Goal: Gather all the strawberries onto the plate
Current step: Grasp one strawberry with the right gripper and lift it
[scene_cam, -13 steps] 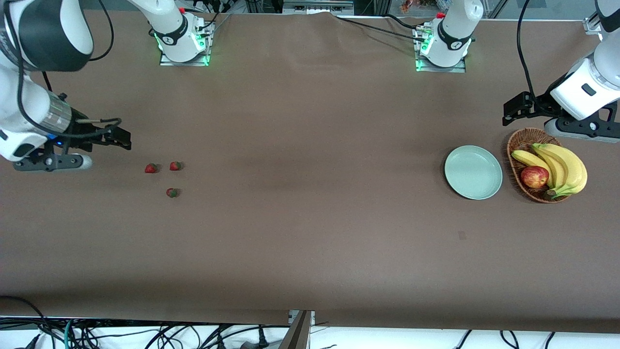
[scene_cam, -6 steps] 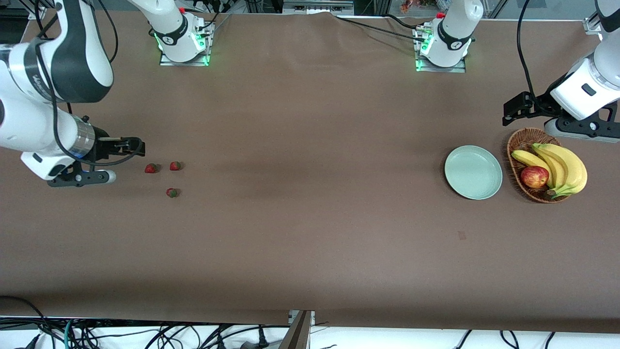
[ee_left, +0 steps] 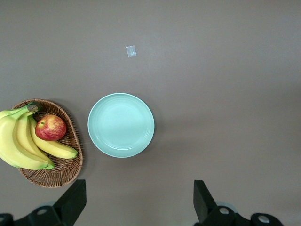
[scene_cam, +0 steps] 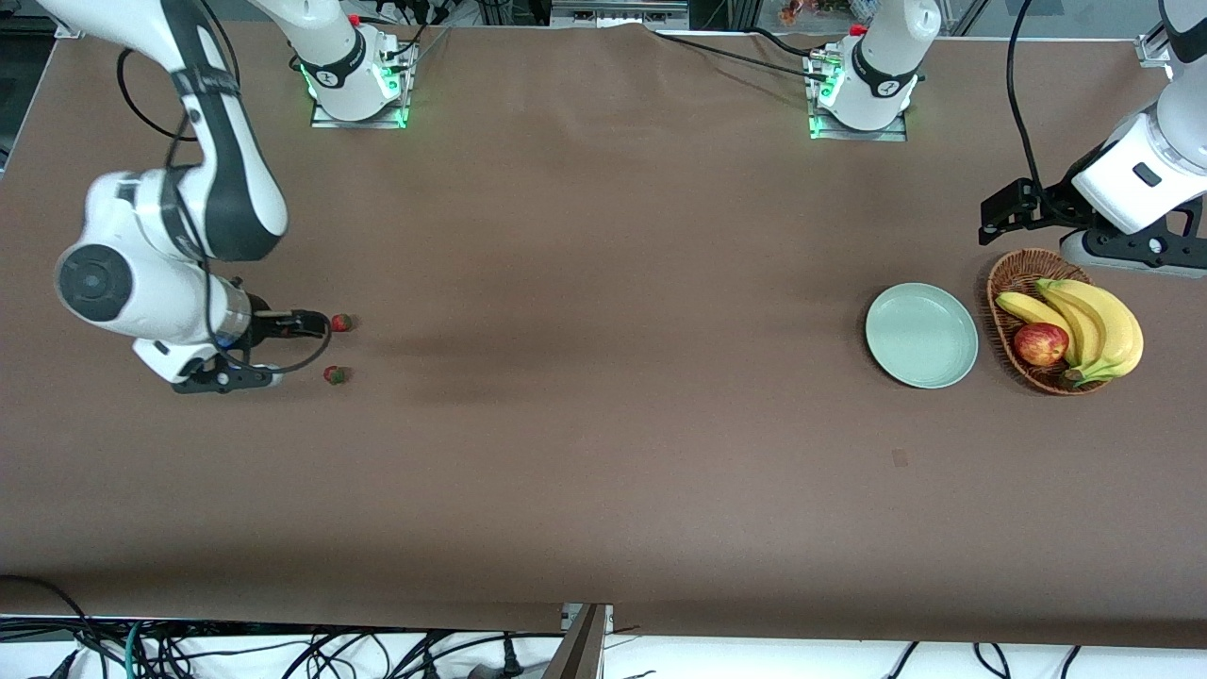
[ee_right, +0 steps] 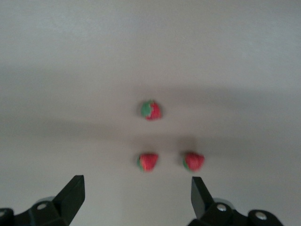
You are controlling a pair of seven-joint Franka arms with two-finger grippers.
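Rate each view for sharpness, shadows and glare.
Front view: sharp, evenly lit; soft arm shadow on the table beside the strawberries. Left wrist view: crisp plate, no glare. Right wrist view: washed out and blurred, berries soft-edged, faint shadow bands.

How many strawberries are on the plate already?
None yet. The plate beside the fruit basket holds nothing. All three strawberries lie on the table at the right arm's end. The open right gripper hovers over them; the open left gripper waits above the plate.
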